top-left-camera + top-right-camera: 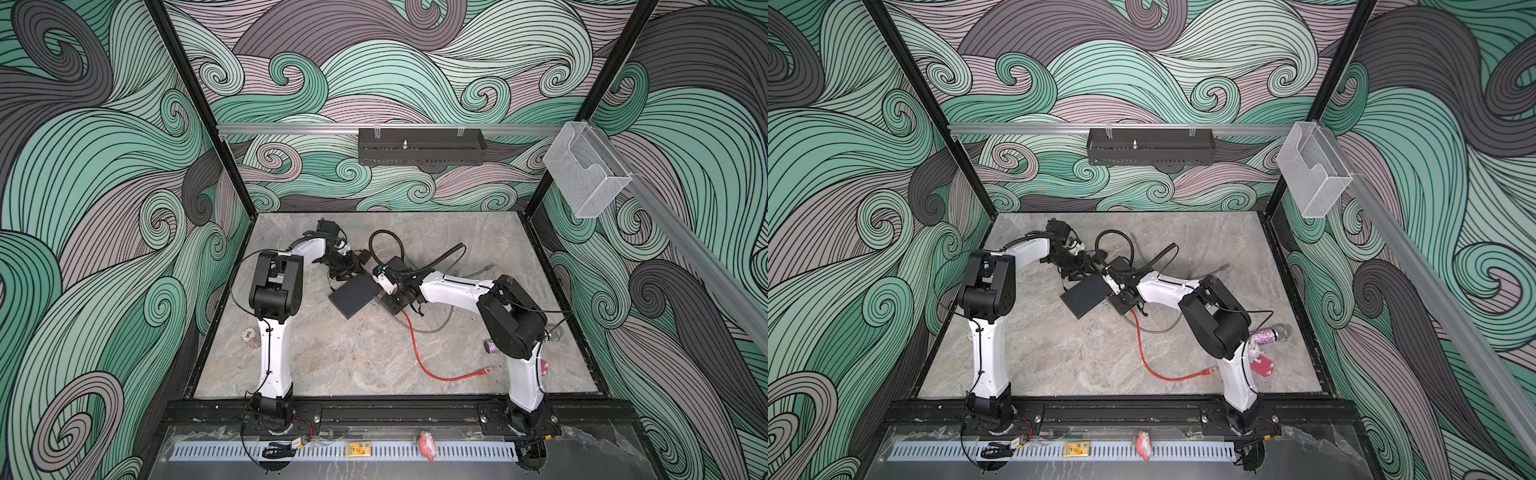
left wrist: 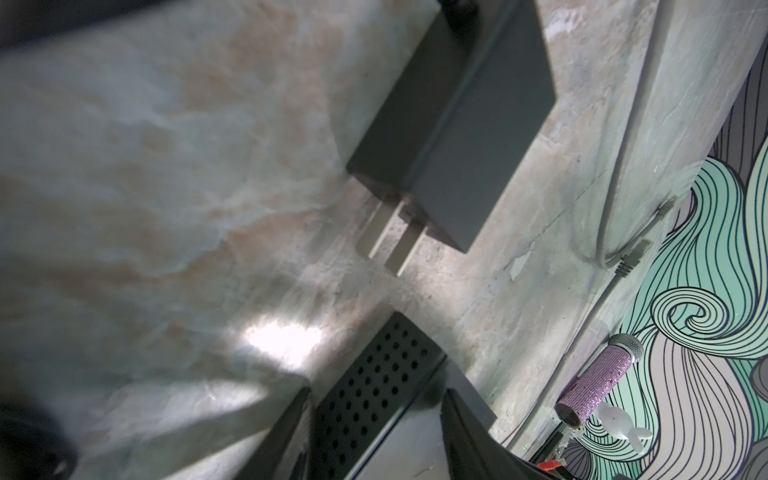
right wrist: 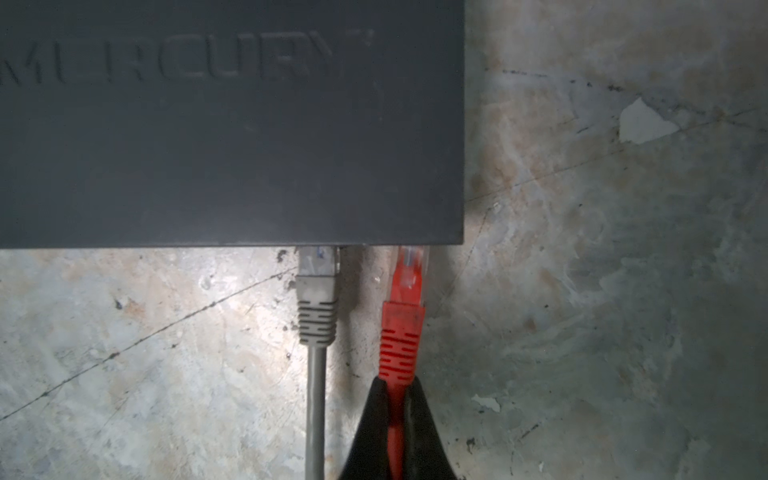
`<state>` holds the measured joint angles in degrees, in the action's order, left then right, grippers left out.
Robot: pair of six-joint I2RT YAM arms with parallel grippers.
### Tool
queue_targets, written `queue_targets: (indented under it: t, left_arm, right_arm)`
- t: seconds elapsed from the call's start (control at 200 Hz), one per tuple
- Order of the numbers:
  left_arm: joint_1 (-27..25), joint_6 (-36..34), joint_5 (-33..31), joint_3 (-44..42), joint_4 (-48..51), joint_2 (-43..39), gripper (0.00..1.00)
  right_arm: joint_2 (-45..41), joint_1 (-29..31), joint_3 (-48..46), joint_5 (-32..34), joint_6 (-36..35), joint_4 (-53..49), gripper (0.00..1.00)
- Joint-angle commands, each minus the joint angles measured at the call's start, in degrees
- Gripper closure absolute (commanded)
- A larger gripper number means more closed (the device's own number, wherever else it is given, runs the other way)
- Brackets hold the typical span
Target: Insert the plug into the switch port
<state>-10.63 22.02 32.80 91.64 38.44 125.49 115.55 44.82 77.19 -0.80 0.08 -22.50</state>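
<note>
The switch [image 1: 353, 296] [image 1: 1083, 297] is a flat black box lying mid-table. My left gripper [image 1: 352, 272] [image 2: 378, 392] grips its far end, one finger on each side of its perforated edge [image 2: 374, 386]. In the right wrist view the red plug [image 3: 405, 291] has its tip in a port near the corner of the switch [image 3: 228, 137]. A grey plug [image 3: 318, 299] sits in the neighbouring port. My right gripper [image 3: 397, 382] [image 1: 388, 301] is shut on the red cable just behind the plug's boot.
The red cable [image 1: 419, 357] trails toward the front right, a grey cable [image 1: 436, 328] beside it. A black adapter cube [image 2: 457, 124] lies beyond the switch. A black hose [image 1: 386, 241] loops behind. A glitter microphone [image 1: 1268, 334] and a chip stack [image 1: 251, 336] lie near the arms' bases.
</note>
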Motion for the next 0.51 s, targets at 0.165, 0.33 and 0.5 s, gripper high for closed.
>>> queue_targets:
  t: [0.165, 0.33, 0.5]
  left_arm:
    - [-0.3, -0.2, 1.0, -0.6, 1.5, 1.0, 0.49]
    - [-0.4, -0.1, 1.2, -0.5, 1.4, 1.1, 0.49]
    - [-0.3, -0.3, 1.3, -0.5, 1.5, 1.1, 0.49]
  right_arm:
    - [-0.9, -0.6, 0.1, 2.2, 1.2, 1.6, 0.95]
    - [-0.2, -0.6, -0.6, 1.9, 1.2, 3.9, 0.95]
    - [1.8, -0.5, 0.4, 0.6, 1.7, 4.4, 0.95]
